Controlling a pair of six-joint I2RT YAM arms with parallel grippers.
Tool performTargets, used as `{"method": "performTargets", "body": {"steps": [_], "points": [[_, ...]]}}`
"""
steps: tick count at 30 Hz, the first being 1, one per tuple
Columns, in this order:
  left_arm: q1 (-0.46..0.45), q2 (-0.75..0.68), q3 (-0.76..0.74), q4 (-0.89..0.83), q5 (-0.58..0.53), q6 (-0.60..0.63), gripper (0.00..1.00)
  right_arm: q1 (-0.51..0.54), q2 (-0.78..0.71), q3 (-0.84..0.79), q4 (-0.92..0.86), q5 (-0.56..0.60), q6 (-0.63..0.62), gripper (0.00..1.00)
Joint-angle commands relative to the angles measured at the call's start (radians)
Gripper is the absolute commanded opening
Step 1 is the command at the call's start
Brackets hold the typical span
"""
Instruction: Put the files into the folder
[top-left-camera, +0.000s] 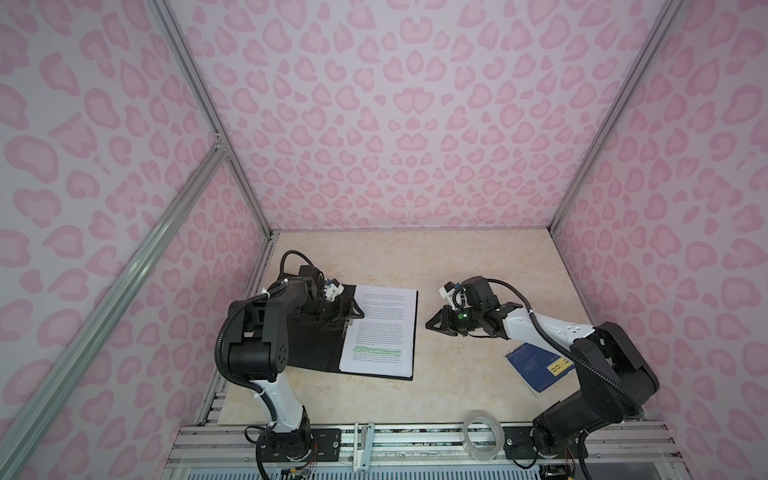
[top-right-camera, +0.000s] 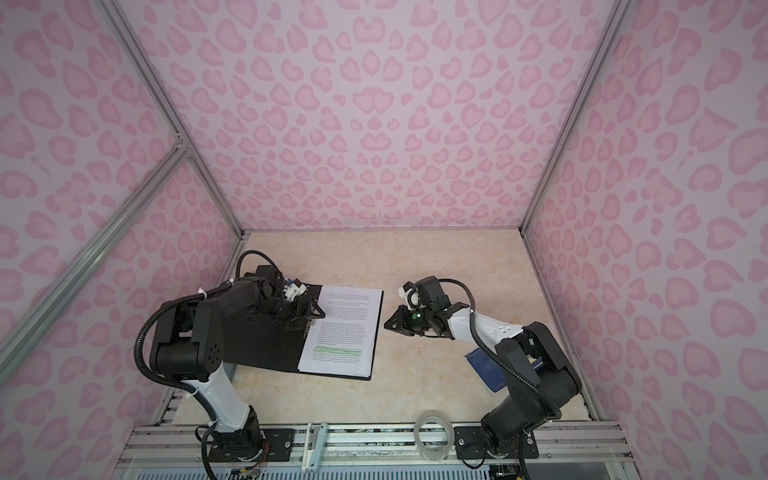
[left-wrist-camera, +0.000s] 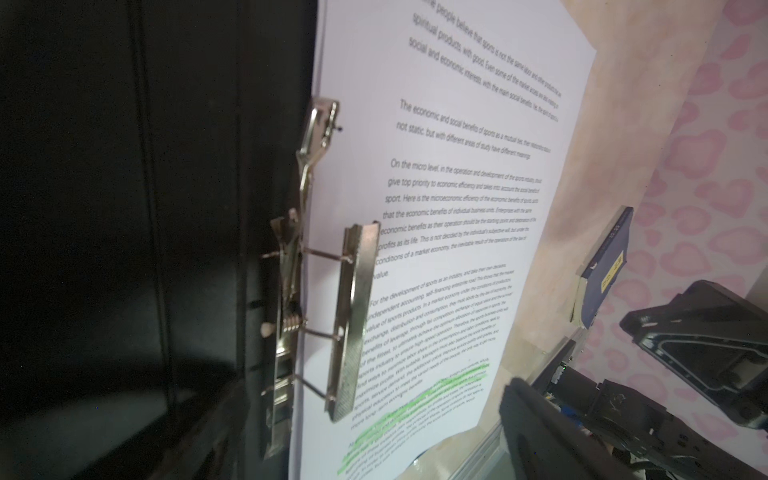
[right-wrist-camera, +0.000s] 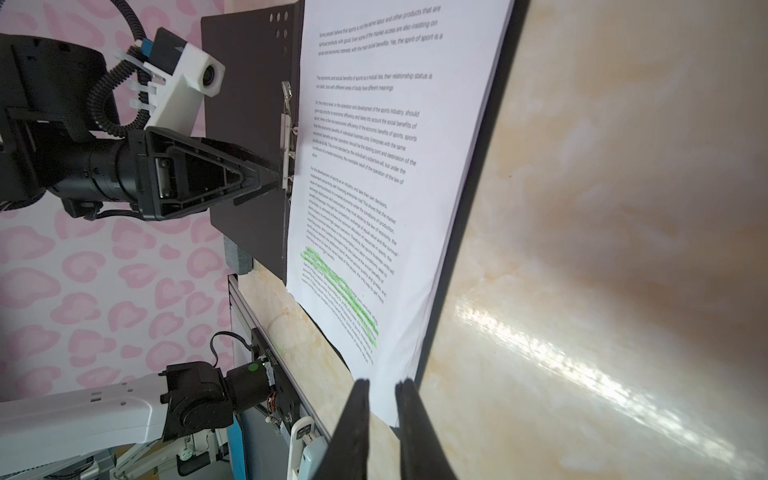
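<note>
Files (top-left-camera: 380, 328) lie in your open folder (top-left-camera: 316, 353).
Your left jaws gape at the spine clip (left-wrist-camera: 351, 316); right jaws nearly together, empty, near the folder's edge.

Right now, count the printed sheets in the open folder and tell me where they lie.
1 in plain view: the top sheet lies on the right half of the black folder in a top view, beside the metal clip. More sheets may be hidden beneath it; I cannot tell.

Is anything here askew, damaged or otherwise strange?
The metal clip bar stands lifted above the files, not pressing them down. The files lie fairly square in the open folder; nothing looks torn.
</note>
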Motion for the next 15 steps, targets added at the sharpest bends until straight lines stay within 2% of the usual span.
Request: {"method": "performTargets", "body": {"steps": [1,11,15], "points": [[-0.020,0.017,0.002,0.005,0.052,-0.012,0.98,-0.009,-0.001,-0.013,-0.006,-0.012,-0.018,0.17],[-0.089,0.075,0.031,0.067,0.174,-0.106,0.98,-0.077,-0.014,-0.031,0.005,-0.024,-0.030,0.17],[-0.120,0.099,0.048,0.098,0.188,-0.153,0.98,-0.118,-0.012,-0.026,-0.021,-0.022,-0.040,0.18]]}}
